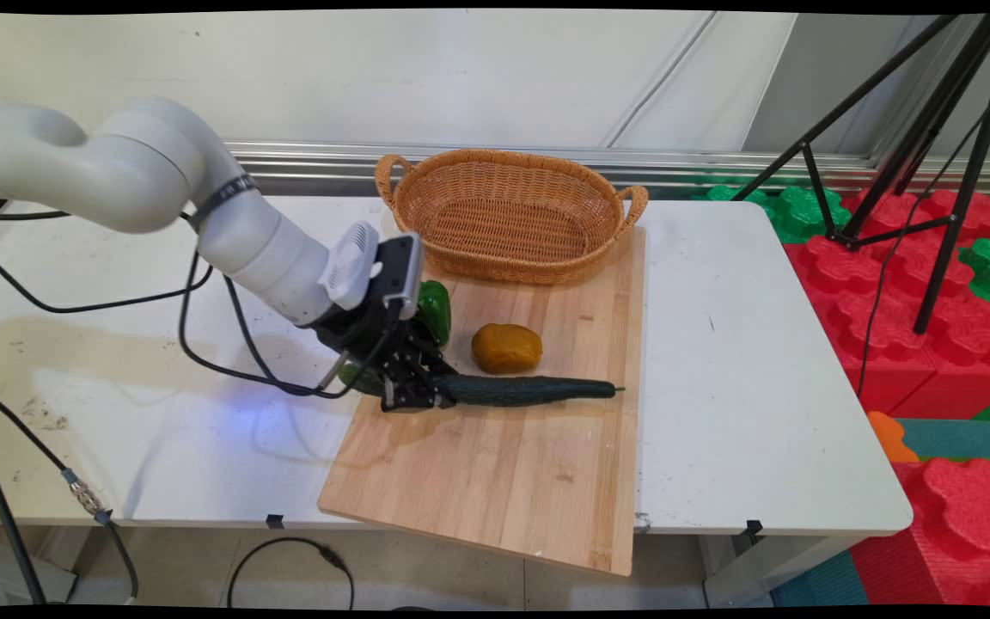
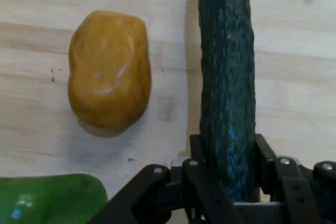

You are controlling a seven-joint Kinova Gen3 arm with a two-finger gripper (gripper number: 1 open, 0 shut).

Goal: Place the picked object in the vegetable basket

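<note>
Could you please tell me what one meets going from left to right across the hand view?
Pepper at the bottom left → potato → cucumber, part of which lies between the fingers of the end effector.

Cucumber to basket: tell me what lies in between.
The gripper is closed on the cucumber left of its middle. The yellow potato lies on the board between cucumber and basket; the green pepper sits left of that path.
</note>
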